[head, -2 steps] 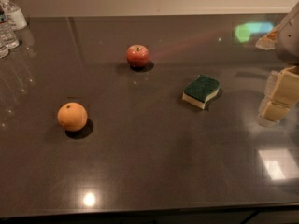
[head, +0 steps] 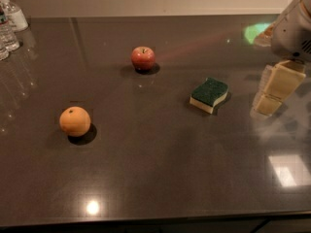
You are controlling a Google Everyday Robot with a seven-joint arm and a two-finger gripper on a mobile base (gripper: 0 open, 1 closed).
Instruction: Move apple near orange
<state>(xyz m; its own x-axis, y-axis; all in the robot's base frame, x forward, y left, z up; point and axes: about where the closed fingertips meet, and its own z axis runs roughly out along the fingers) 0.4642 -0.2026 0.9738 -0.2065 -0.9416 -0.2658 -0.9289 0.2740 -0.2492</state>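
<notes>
Hand point(head: 274, 91) hung right of the sponge point(head: 209, 94), seemingly empty, fully open; apple point(head: 143, 58) sat far-left of the sponge on the surface point(head: 160, 159), orange point(head: 75, 121) near-left, so the reach should've cleared the sponge and gripped from above.

Apple point(head: 143, 58) near far edge: red, yellowish blush. Orange point(head: 75, 121) toward left edge: matte orange, dark stem dot. Sponge point(head: 209, 94): dark green over cream. Desk point(head: 160, 169): dark grey-brown, glossy. Gripper point(head: 274, 91) at right edge: cream-beige; arm point(head: 291, 30) pale grey.
</notes>
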